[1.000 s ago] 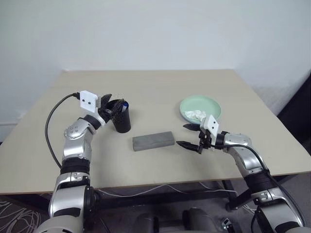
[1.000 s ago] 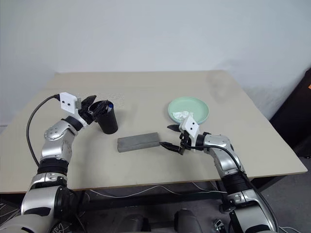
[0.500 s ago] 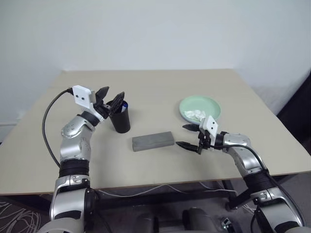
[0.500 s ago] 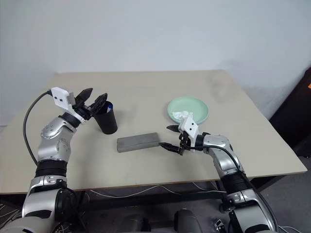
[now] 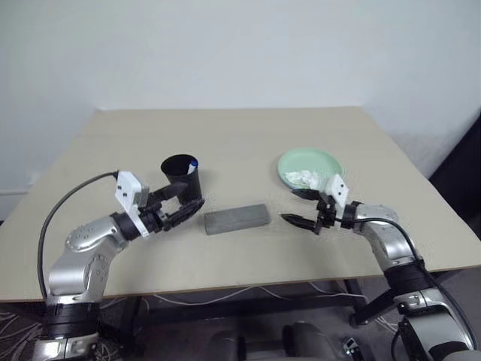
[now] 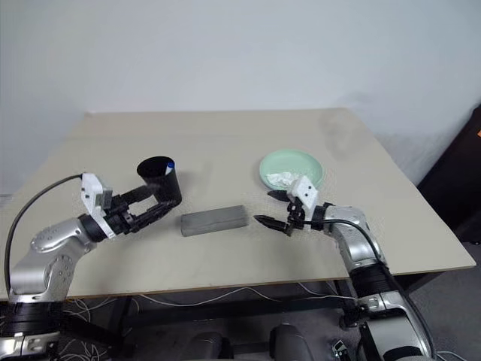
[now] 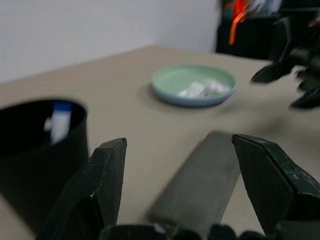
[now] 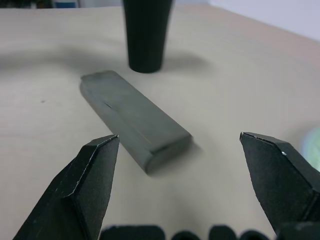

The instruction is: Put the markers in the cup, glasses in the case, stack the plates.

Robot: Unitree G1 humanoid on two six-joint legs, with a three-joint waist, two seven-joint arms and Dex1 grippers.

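In the left eye view, the black cup (image 5: 183, 177) stands left of centre on the worktop (image 5: 240, 135), a blue-tipped marker (image 5: 193, 161) poking up at its rim, so that part of the task looks done. The left gripper (image 5: 183, 203) sits low, just in front of the cup, its fingers partly open and holding nothing. The grey case (image 5: 237, 218) lies closed at the frame's centre; whether the glasses are inside I cannot tell. The right gripper (image 5: 302, 207) hovers just right of the case, fingers wide apart and empty, probably lined up to deal with it. Behind it, right of centre, the mint green plate (image 5: 310, 167) carries a crumpled white tissue (image 5: 304, 177). In the left wrist view, the two fingers (image 7: 102, 185) frame the case's near end, with the cup at lower left and the plate beyond, upper centre. In the right wrist view, the case runs diagonally through the middle between the open fingers (image 8: 90, 187), apart from both, the cup at top centre.
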